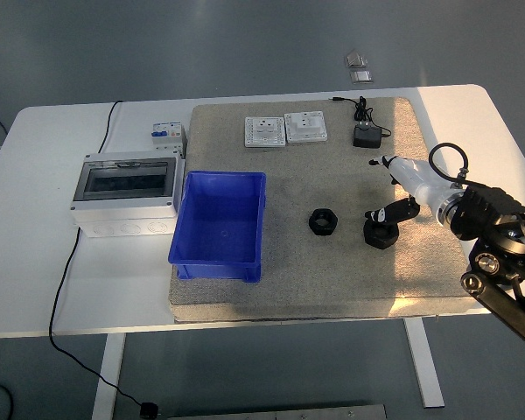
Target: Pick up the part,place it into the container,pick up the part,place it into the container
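While right hand [394, 188] fingers [392, 212] hover over black hexagonal nut [381, 234], second nut [323, 221] lies on mat.

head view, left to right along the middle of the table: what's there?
Grey enclosure box → blue container → loose black nut → second black nut, under the right hand's fingertips → right hand.
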`<state>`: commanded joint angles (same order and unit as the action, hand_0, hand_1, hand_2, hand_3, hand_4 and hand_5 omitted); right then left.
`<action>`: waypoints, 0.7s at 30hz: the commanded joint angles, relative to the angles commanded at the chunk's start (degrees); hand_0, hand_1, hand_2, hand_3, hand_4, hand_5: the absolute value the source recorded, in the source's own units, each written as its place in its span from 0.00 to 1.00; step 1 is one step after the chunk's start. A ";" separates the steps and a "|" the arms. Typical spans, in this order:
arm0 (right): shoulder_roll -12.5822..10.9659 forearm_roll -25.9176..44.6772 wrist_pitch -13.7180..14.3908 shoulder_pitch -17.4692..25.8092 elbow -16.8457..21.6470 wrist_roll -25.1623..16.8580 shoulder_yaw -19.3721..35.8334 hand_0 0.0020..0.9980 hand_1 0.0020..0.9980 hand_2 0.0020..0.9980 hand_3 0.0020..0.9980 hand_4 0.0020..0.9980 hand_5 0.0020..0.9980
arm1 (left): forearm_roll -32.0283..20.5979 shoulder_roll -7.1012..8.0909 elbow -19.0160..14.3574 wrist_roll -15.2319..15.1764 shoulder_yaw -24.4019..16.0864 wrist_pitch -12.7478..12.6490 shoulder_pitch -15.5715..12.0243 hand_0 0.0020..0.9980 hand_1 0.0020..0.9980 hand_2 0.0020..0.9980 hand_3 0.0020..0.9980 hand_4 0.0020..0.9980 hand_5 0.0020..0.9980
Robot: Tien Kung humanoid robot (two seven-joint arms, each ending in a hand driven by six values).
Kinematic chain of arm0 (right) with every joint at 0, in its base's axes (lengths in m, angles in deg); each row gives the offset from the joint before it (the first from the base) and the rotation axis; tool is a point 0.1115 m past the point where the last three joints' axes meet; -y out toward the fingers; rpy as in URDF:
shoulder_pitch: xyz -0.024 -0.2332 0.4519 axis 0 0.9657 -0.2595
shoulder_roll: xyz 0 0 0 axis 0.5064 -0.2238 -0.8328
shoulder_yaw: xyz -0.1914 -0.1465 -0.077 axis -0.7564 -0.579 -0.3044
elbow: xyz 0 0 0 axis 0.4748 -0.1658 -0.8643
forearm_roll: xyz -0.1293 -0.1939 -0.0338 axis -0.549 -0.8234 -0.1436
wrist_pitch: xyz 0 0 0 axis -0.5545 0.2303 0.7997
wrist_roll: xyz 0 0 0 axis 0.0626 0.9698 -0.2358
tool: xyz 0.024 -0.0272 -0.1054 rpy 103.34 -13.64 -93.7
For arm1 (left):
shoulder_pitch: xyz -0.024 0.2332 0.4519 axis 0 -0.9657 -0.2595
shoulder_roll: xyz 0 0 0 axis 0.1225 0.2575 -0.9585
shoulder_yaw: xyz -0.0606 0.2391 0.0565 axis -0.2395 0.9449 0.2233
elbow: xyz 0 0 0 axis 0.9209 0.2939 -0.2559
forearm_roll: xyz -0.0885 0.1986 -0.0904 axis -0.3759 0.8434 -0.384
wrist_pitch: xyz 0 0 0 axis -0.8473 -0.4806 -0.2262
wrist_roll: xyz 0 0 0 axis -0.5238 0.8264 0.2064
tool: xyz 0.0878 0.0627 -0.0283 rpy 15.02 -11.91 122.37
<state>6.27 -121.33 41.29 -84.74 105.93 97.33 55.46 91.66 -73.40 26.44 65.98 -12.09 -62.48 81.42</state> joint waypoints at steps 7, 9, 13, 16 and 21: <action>-0.22 3.32 -1.96 -0.26 -1.16 2.59 -1.65 0.44 0.73 0.92 0.90 0.88 0.30 | 0.06 -0.12 0.00 0.09 0.04 -0.01 -0.04 0.72 0.71 0.69 0.75 0.80 0.69; -0.31 4.26 -2.33 -0.36 -1.52 2.94 -2.14 0.43 0.71 0.91 0.91 0.89 0.32 | 0.09 -0.13 0.00 0.12 0.11 0.01 -0.04 0.72 0.71 0.70 0.75 0.80 0.69; -0.46 6.00 -2.79 -0.65 -2.17 3.32 -3.31 0.43 0.71 0.91 0.91 0.89 0.32 | 0.04 -0.14 0.00 0.13 0.32 0.03 -0.04 0.72 0.71 0.70 0.75 0.80 0.69; -0.41 7.17 -2.81 -1.00 -2.86 3.27 -4.33 0.42 0.67 0.89 0.90 0.89 0.35 | 0.04 -0.13 0.00 0.10 0.40 0.05 0.00 0.72 0.71 0.70 0.76 0.80 0.69; 0.13 7.59 -2.22 -1.59 -4.60 3.27 -6.06 0.41 0.62 0.86 0.90 0.89 0.35 | 0.11 -0.09 0.00 0.09 0.36 0.10 0.03 0.72 0.71 0.70 0.76 0.80 0.69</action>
<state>6.40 -113.74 39.07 -86.33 101.33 100.60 49.40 91.76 -73.49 26.44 66.08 -11.73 -62.39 81.45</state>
